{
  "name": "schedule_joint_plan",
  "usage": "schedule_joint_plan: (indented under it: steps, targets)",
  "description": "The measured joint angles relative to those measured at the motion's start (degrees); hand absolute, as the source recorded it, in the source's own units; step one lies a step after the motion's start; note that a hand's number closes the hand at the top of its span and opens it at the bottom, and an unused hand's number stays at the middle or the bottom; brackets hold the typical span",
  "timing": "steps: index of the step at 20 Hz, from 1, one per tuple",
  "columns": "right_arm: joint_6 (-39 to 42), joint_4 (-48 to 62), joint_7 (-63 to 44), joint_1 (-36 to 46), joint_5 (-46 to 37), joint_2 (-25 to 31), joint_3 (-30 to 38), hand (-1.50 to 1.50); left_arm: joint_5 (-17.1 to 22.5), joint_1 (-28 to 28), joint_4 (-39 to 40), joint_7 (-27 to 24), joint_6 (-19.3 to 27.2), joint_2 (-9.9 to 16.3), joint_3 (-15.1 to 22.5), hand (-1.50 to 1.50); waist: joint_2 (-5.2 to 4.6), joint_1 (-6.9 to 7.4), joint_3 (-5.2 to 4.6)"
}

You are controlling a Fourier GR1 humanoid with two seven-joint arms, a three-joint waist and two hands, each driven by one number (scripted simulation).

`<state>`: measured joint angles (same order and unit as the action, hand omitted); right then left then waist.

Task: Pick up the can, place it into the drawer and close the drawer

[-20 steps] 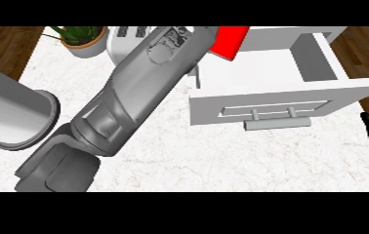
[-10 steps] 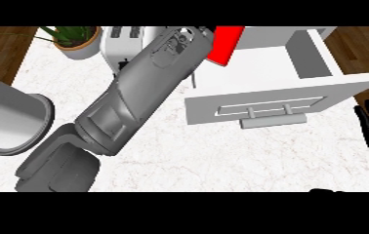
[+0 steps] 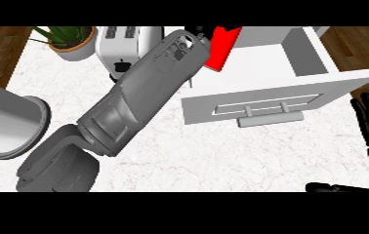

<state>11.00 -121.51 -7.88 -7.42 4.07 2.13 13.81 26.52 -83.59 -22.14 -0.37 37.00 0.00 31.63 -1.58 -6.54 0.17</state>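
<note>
Head view: left hand (image 3: pixel 199 33) grips red can (image 3: pixel 222 48) above open drawer (image 3: pixel 274 99).

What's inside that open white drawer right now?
The drawer shows mostly bare white floor. A red can stands or hangs at its back left corner, by the left hand; the forearm hides that corner, so whether the can rests inside cannot be told.

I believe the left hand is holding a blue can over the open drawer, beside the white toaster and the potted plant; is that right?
Not quite: the head view shows the can is red, not blue. The left hand does hold it at the open drawer, with the toaster and potted plant beside.
</note>
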Motion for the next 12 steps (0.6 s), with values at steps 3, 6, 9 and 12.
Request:
schedule_joint_plan:
  steps: [3, 6, 9, 12]
  targets:
    - [0.0, 0.3, -0.1, 0.9, 0.2, 0.4, 0.2, -1.50, 0.6, 0.0, 0.9, -0.2, 1.0, 0.0, 1.2, -1.50, -0.14, -0.42, 0.01]
    - [0.3, 0.0, 0.1, 0.7, 0.1, 0.6, 0.2, -1.50, 1.4, 0.6, 1.8, -1.2, 1.9, 0.0, 1.8, -1.50, -0.21, -0.63, 0.00]
    - [0.3, 0.6, -0.1, 1.7, 0.2, 1.0, 0.3, -1.50, 2.2, 1.0, 2.1, -2.0, 3.4, 0.0, 2.2, -1.50, -0.29, -0.72, 0.00]
    - [0.6, 0.5, 0.1, 1.6, 0.4, 1.3, 0.4, -1.50, 3.1, 1.8, 2.4, -3.0, 4.6, 0.0, 2.6, -1.50, -0.35, -1.00, 0.00]
